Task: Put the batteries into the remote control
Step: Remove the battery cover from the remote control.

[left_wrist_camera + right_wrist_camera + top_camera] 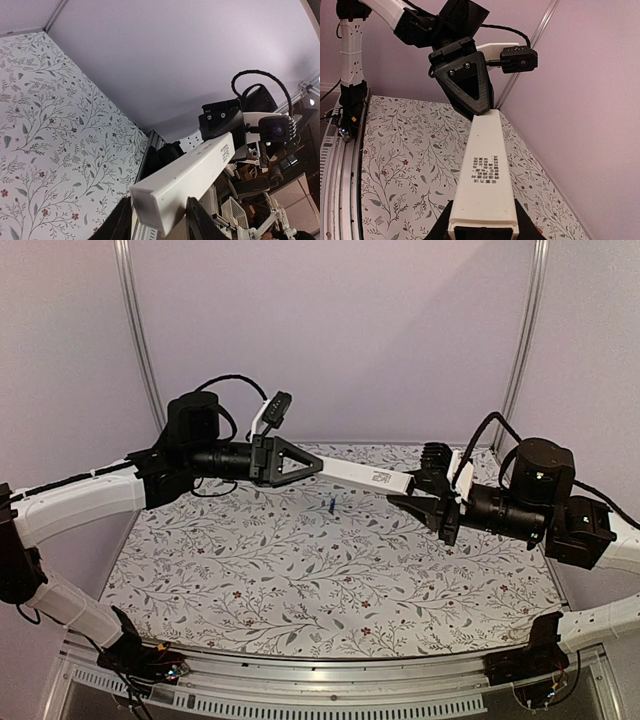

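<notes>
Item: remote control (pixel 365 476), white bar, carried clear of the surface (pixel 250 570) just above centre of the overhead frame, running from upper left down to right. You have it held by the right arm alone. The left gripper (pixel 312 465) has its jaws part open around the upper-left end, and the right gripper (pixel 415 495) has its jaws clenched on the lower-right end. The left gripper is about to close for a two-ended hold, one arm steadying the bar so the other can reposition or work an end without it twisting. In the right wrist view the near end shows a dark opening, likely the battery recess, though you cannot confirm that from here. Item: blue battery (pixel 329 505), small, on the patterned cloth just below the remote's left half, apart from both arms and not yet loaded. Item: orange-red battery, not located in any view. Note: once both jaws are occupied, you must free one arm before any battery can be picked.
</notes>
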